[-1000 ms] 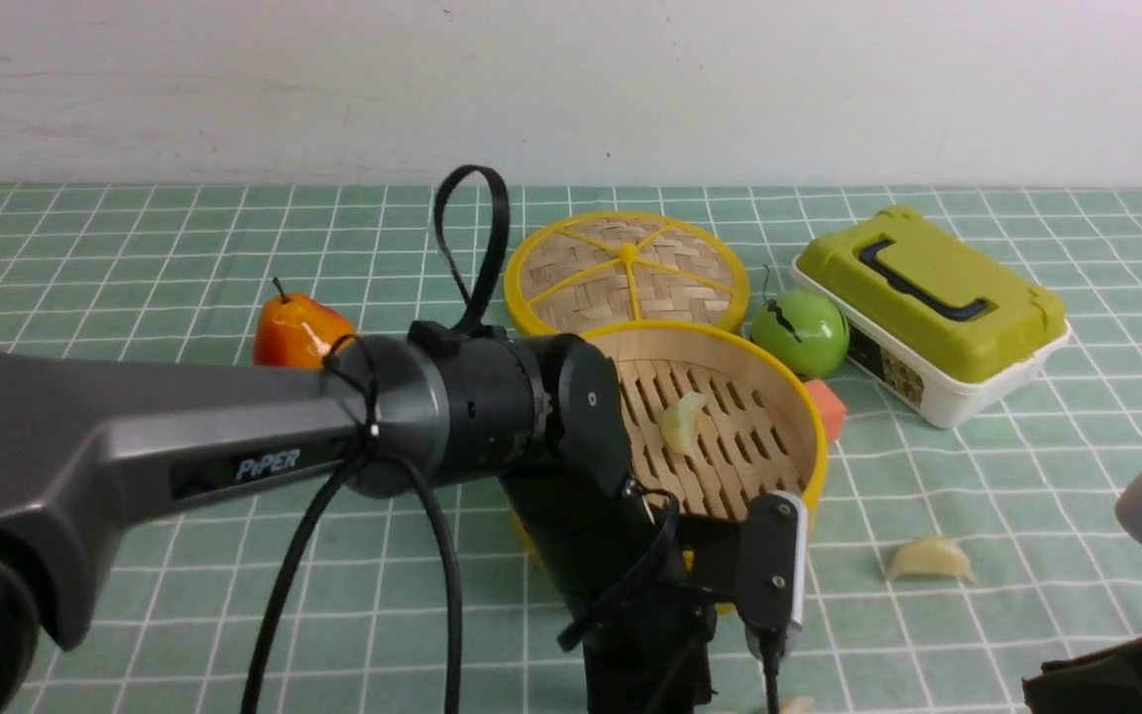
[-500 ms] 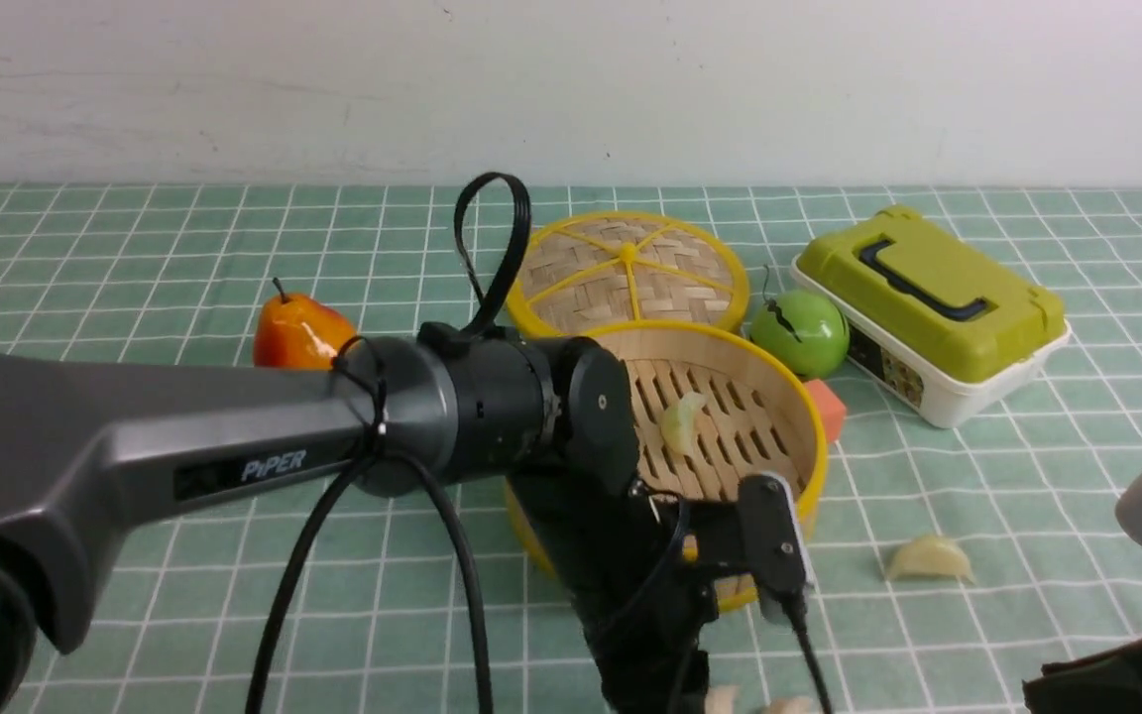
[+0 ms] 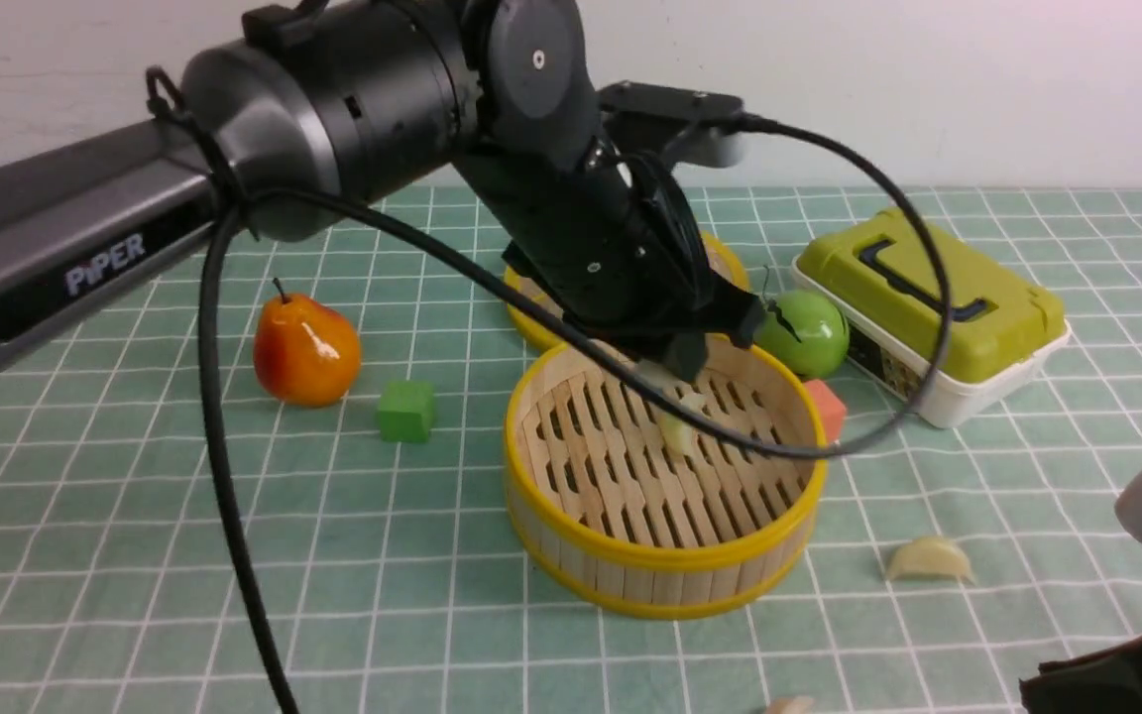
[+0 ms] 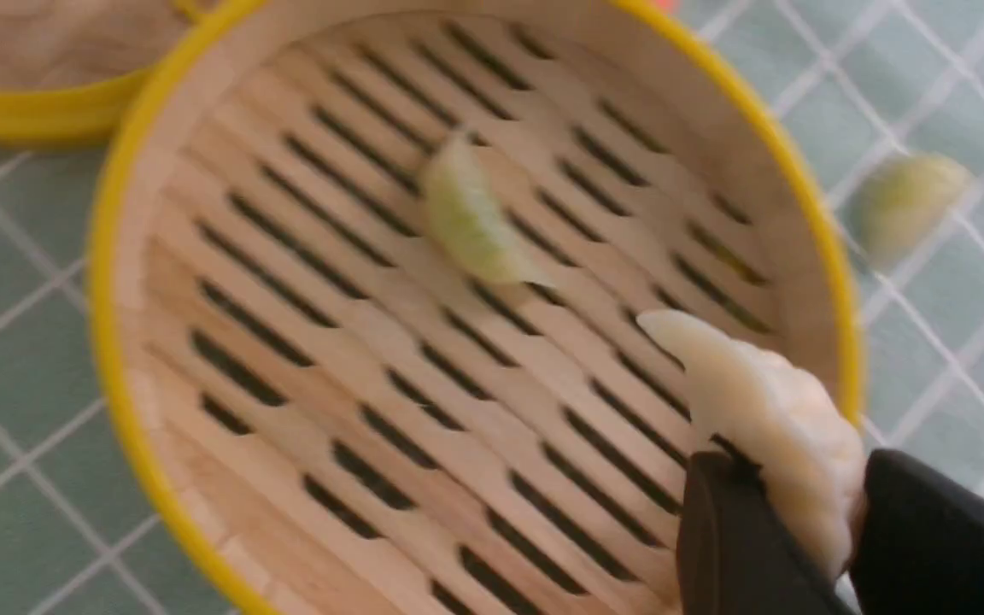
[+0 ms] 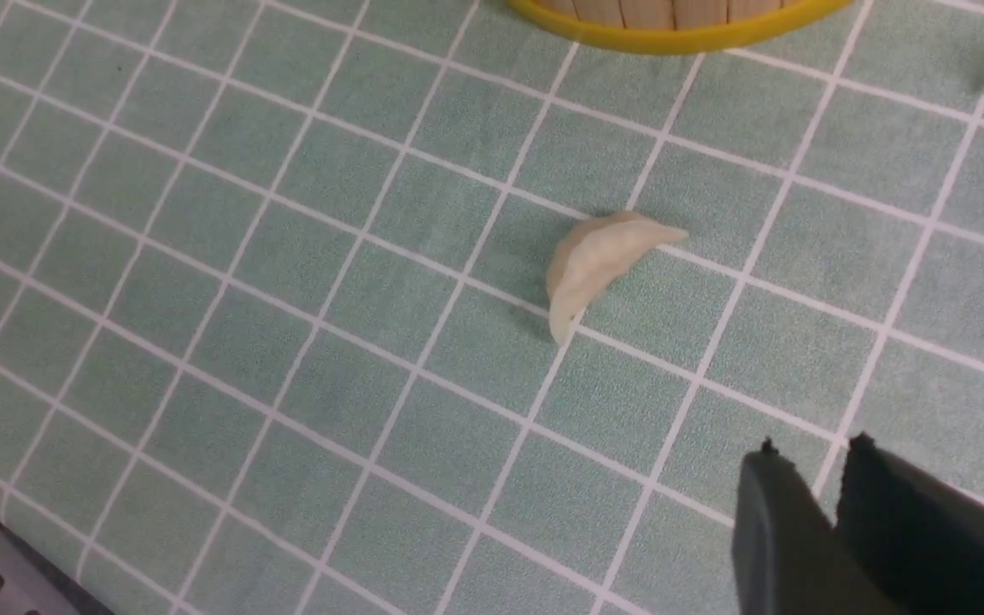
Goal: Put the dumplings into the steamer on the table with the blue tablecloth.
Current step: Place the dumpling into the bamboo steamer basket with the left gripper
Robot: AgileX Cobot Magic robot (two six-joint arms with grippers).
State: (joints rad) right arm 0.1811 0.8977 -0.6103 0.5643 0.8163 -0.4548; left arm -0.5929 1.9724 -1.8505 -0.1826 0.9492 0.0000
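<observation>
Cloth of teal green with a white grid (image 3: 135,555) covers the table in the front view. On it stands the round bamboo steamer with yellow rims (image 3: 660,570), and one yellowish-green pleated dumpling (image 3: 675,433) lies on its slatted floor. The black left arm (image 3: 571,198) reaches over the basket's far side, partly hiding the flat woven lid (image 3: 526,297) behind it. An orange pear (image 3: 305,347) and a green cube (image 3: 405,410) sit to the left; a green apple (image 3: 801,332), an orange-red cube (image 3: 829,407) and a lime-lidded box (image 3: 931,307) sit to the right. A cream dumpling on the cloth (image 3: 930,558) lies right of the steamer, apart from it. In the left wrist view the left gripper (image 4: 787,512) pinches a white-cream dumpling (image 4: 765,410) between its dark jaws, above the steamer's floor near the wall. In the right wrist view the right gripper (image 5: 808,465) hovers over the cloth, jaws almost together with nothing between them; another cream dumpling (image 5: 599,260) lies nearby.
</observation>
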